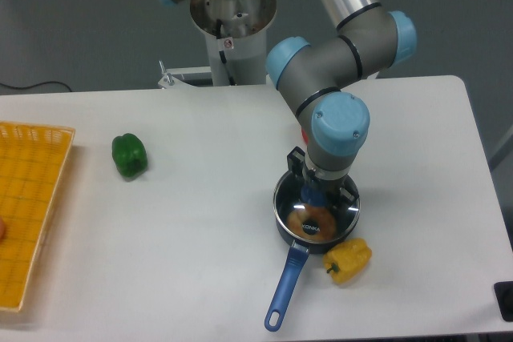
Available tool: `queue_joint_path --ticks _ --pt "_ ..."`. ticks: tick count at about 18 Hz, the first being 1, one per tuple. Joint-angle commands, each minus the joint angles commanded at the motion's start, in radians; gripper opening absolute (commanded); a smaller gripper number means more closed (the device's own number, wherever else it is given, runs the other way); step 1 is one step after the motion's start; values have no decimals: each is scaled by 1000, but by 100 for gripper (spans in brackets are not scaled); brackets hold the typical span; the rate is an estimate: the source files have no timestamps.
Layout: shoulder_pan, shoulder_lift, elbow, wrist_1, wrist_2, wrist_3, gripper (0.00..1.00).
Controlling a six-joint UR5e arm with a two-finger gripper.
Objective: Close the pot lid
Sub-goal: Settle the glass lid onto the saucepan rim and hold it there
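Note:
The black pot (282,230) stands on the white table right of centre, its long blue handle (285,287) pointing toward the front edge. The clear glass lid (317,215) with a metal rim lies level over the pot's mouth, rim on rim. A brown ring-shaped thing shows through the glass inside the pot. My gripper (315,195) reaches straight down onto the lid's blue centre knob (314,193), with the fingers half open around it. The wrist hides most of the fingers from above.
A yellow pepper (348,259) lies close to the pot's front right side. A green pepper (129,155) lies at the left. An orange-yellow basket (32,198) sits at the table's left edge. The arm's base stands at the back centre.

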Motion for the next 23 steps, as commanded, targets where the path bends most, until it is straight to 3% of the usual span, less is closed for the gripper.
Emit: queue_joint_path --ticks 7,15,18,20,23 --pt "0 -3 2 2 0 0 69" --pt "3 -2 5 -5 2 17 70" --pt "3 -3 5 -5 0 17 73" --pt "3 -5 5 -5 0 15 80" --pt "3 -5 5 -5 -2 14 81"
